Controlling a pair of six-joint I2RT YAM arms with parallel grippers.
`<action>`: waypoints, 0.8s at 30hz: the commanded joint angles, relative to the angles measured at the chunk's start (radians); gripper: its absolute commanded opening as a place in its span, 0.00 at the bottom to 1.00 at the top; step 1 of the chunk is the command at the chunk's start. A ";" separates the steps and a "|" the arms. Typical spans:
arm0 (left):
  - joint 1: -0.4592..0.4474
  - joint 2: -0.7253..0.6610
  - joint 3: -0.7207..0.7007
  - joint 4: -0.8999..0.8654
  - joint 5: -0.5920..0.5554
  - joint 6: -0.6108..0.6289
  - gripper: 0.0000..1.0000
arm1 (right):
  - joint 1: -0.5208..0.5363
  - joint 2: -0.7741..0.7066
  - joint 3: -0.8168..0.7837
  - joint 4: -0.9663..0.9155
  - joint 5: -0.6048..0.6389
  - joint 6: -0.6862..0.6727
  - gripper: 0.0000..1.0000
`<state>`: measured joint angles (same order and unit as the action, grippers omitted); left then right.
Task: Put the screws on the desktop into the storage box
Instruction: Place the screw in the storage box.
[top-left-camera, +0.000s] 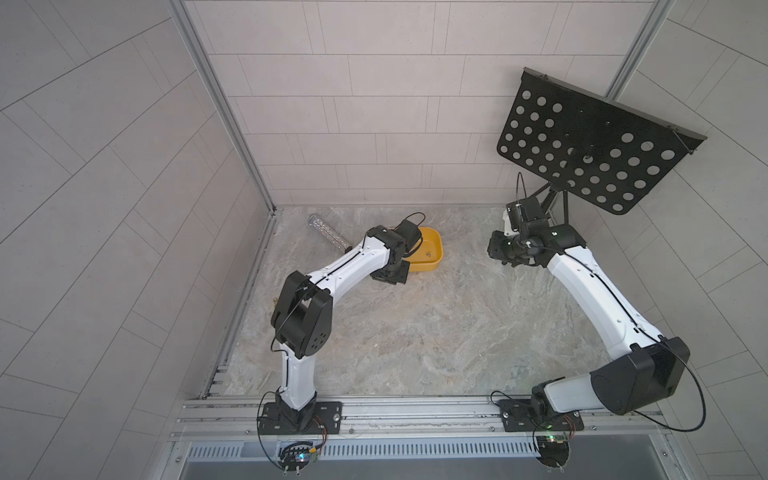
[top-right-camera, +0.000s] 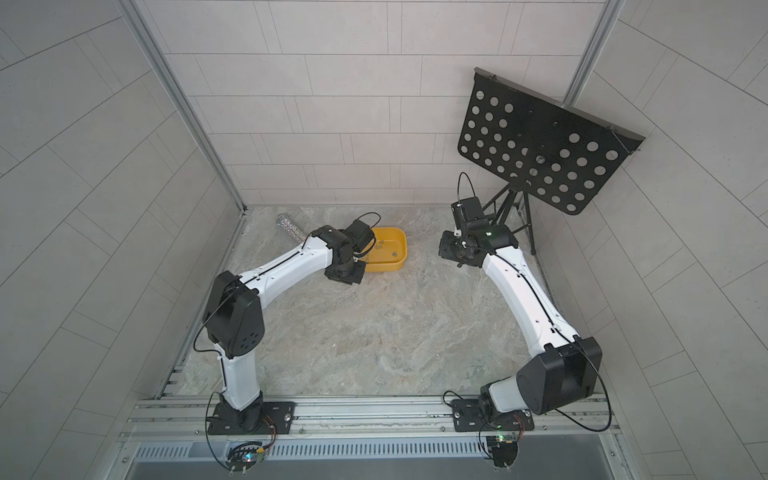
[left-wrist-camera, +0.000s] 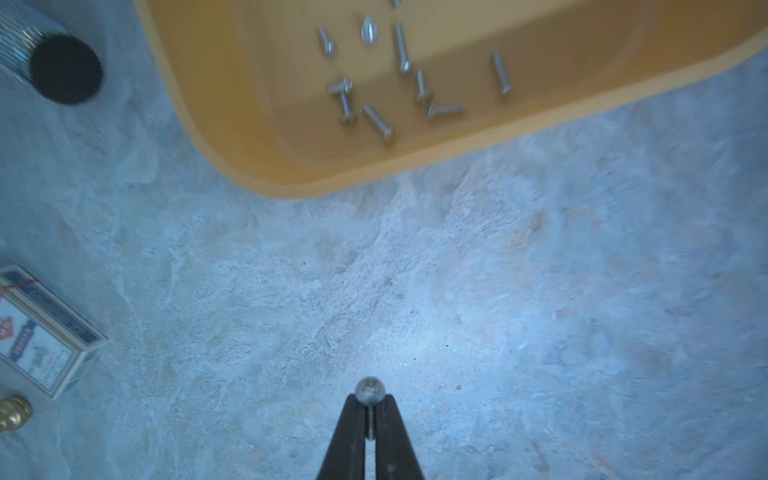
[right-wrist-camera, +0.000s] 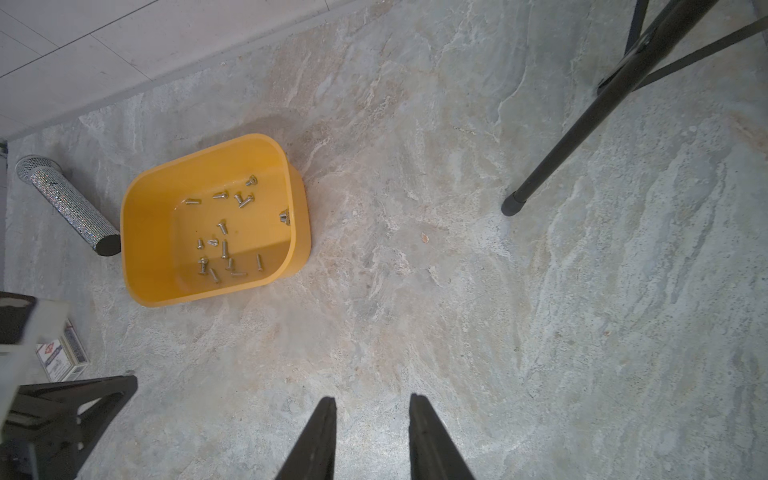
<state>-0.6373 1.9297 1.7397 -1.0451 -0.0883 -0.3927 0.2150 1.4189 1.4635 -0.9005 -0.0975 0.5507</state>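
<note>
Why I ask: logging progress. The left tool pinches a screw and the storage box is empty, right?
Not empty: the storage box holds many screws, seen in the right wrist view. The left tool does pinch a screw.

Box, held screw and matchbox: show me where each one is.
Box (right-wrist-camera: 151, 232), right wrist view, bare inner wall.
Screw (left-wrist-camera: 369, 390), left wrist view, its round head.
Matchbox (left-wrist-camera: 37, 338), left wrist view, printed top face.

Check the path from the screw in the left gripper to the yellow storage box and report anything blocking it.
Nothing visible blocks it. The left gripper is shut on a screw, and only bare desktop lies between it and the storage box rim. The matchbox and the glittery tube sit off that line.
</note>
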 joint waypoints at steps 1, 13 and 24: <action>0.005 0.049 0.149 -0.095 -0.048 0.044 0.05 | -0.003 -0.008 -0.012 -0.002 0.002 0.006 0.35; 0.094 0.433 0.649 -0.179 0.014 0.091 0.02 | -0.002 -0.006 -0.015 0.003 -0.002 0.006 0.35; 0.140 0.516 0.644 -0.149 0.048 0.092 0.03 | -0.002 0.007 -0.032 0.012 -0.002 0.009 0.35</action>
<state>-0.4934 2.4344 2.3623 -1.1763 -0.0517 -0.3130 0.2150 1.4193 1.4429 -0.8856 -0.1051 0.5514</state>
